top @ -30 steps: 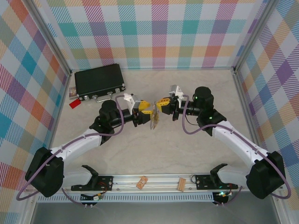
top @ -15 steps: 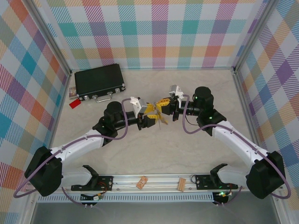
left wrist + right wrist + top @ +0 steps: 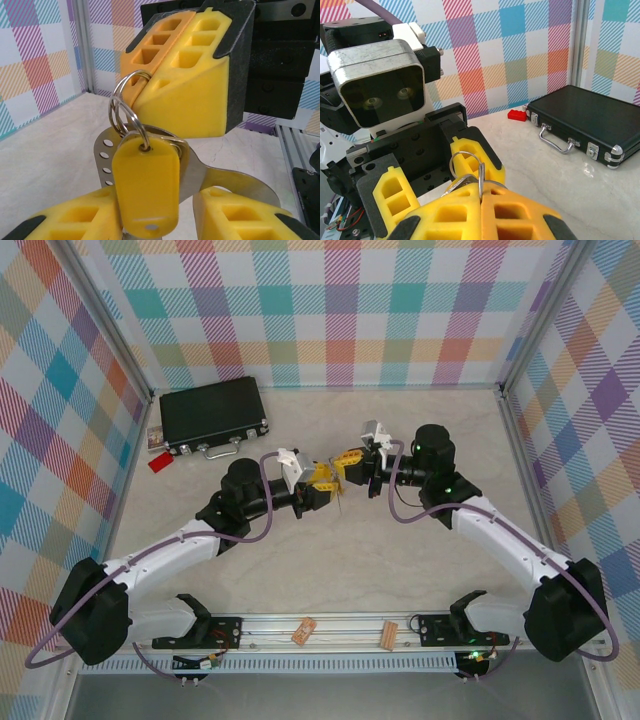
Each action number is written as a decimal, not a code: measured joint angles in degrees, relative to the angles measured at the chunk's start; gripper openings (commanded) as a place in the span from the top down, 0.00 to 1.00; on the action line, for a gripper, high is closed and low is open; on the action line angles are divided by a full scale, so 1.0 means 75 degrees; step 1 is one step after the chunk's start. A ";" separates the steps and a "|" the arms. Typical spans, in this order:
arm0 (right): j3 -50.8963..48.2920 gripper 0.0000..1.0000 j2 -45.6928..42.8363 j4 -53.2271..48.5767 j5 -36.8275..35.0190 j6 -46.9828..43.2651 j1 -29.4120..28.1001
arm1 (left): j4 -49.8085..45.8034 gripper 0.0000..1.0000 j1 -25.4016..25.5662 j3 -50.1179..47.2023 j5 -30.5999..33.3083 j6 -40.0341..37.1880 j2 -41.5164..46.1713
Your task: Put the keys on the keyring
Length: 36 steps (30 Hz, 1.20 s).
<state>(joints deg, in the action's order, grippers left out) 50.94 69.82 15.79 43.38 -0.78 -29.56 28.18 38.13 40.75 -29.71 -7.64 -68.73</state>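
Now the left claw (image 3: 155,212) is part open around the yellow key (image 3: 145,185), which hangs loose. Just above, the right claw (image 3: 481,197) is pinched tight on the small wire ring (image 3: 125,107) in the key's hole, maybe to thread it. A silver piece just behind the key looks like a flat metal tool with holes. Both claws meet in the air, right of the black case (image 3: 212,412)
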 measured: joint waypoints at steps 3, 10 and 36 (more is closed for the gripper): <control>0.0000 1.00 0.0035 0.0041 0.0032 0.0023 0.0006 | -0.0064 0.56 0.0000 0.0000 0.0064 -0.0076 0.0044; 0.0000 1.00 0.0035 0.0041 0.0041 0.0023 0.0006 | -0.0181 0.51 0.0000 -0.0003 0.0286 -0.0163 0.0181; -0.0052 1.00 -0.0003 -0.0108 -0.0090 0.0017 0.0058 | -0.0988 0.53 0.0015 -0.0280 0.1148 -0.0595 0.0833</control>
<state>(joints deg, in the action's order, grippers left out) 50.54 69.80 14.98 42.70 -0.64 -29.12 20.78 38.24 38.65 -21.10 -12.10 -62.48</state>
